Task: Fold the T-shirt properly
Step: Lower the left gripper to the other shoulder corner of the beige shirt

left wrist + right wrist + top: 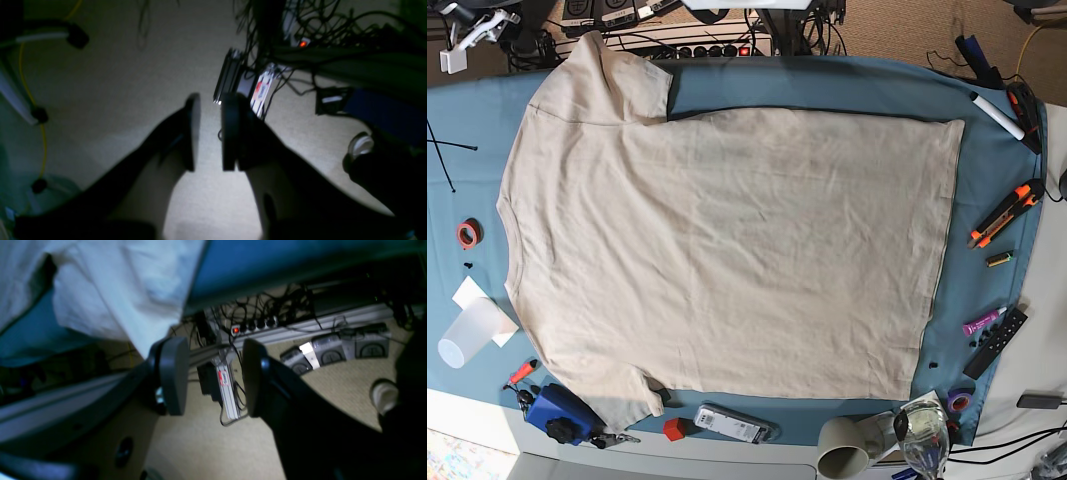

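Both grippers, left (208, 133) and right (213, 376), are hanging parted and empty off-table, risking snagging the shirt (727, 250) sleeve at 11 o'clock on approach

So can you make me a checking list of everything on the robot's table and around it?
Surface: blue-teal table cloth, mostly covered.
Job's things: T-shirt spread flat, unfolded, one sleeve hanging over the edge.
Clutter: white cup, red tape roll, orange knife, black remote, wine glass.
Tools: left tool jaws apart over carpet; right tool jaws apart, holding nothing.
Cables: tangle around the power strip.
Surroundings: beige carpet, foot pedals.
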`<state>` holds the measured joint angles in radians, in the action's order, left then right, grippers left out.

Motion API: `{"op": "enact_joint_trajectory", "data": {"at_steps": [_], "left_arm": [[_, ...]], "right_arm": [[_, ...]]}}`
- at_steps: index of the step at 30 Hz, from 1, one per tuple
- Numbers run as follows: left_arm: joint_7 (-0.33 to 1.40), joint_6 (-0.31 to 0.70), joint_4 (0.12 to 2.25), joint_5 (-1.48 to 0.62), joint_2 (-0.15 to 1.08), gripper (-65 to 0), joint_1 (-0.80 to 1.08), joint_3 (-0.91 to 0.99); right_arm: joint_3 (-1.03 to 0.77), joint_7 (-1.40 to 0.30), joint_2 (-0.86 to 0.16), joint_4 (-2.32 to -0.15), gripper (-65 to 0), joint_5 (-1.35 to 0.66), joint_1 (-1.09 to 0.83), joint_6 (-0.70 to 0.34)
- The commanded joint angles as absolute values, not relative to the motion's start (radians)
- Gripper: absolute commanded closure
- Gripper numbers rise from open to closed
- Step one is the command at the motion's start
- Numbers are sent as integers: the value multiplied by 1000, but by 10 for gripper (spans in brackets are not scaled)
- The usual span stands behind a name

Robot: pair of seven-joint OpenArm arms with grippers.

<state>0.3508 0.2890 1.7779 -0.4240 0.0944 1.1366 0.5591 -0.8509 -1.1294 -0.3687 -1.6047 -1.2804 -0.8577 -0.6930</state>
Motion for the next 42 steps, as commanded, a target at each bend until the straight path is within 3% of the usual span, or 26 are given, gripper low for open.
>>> {"op": "enact_joint_trajectory", "data": {"at_steps": [1,8,18,28,30,35,39,42], "left_arm": [[345,290,1803,-432,97,-126,1164,566],[421,289,1893,-456,97,-175,1169,566],[529,290,1972,-548,97,-177,1169,566],[541,290,2014,-548,97,-177,1169,566],[545,290,2014,-556,97,-177,1169,566],[586,329,2019,-617,97,-177,1169,566],[678,470,2071,-679,96,-177,1170,566],[695,496,2147,-694,74,-177,1178,577]], "right_arm": [[-863,-1120,-384,-1616,-265,-1298,-855,-698],[-805,-1134,-374,-1616,-265,-1292,-805,-698],[-709,-1121,-274,-1615,-265,-1252,-743,-698],[-686,-1094,-258,-1615,-263,-1204,-690,-698],[-686,-1104,-258,-1615,-234,-1204,-690,-698],[-686,-1114,-258,-1615,-65,-1204,-690,-698],[-686,-1132,-258,-1615,-46,-1213,-696,-698],[-686,-1132,-258,-1615,-45,-1216,-699,-698]]}}
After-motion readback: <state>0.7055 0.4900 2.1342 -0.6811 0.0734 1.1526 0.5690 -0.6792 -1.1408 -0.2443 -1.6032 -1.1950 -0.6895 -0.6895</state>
